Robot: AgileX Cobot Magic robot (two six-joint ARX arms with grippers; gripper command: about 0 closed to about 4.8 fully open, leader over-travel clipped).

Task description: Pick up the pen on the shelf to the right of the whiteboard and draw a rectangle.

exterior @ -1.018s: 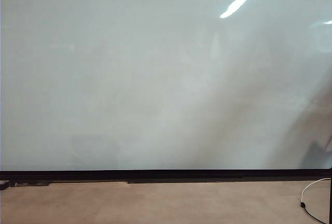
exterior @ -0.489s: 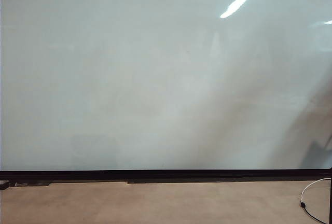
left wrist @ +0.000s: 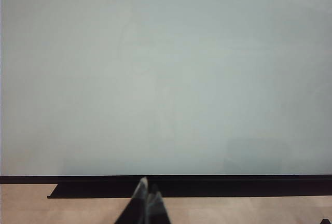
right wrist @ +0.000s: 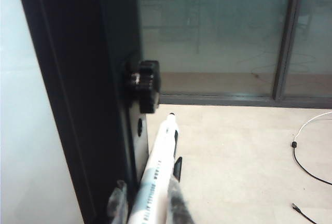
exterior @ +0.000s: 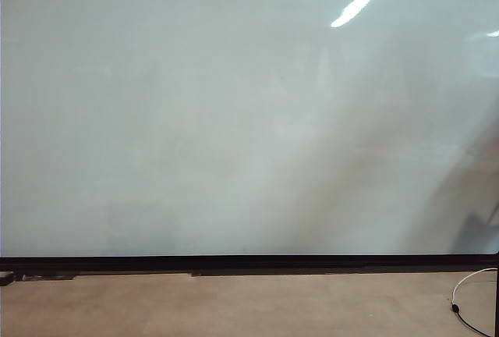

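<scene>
Beside whiteboard [right wrist: 21,105] frame | right tool [right wrist: 148,203] around pen [right wrist: 155,172] | left tool [left wrist: 147,195] closed

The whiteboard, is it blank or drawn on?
Blank. The whiteboard shows only glare, no marks. Right gripper has the pen between its fingers; left gripper is shut.

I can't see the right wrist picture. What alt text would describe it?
The right gripper has its fingers on either side of a slim white pen, black tip pointing away from the camera, beside the black frame post at the whiteboard's edge. Behind lie a beige floor, a white cable and glass panels.
</scene>
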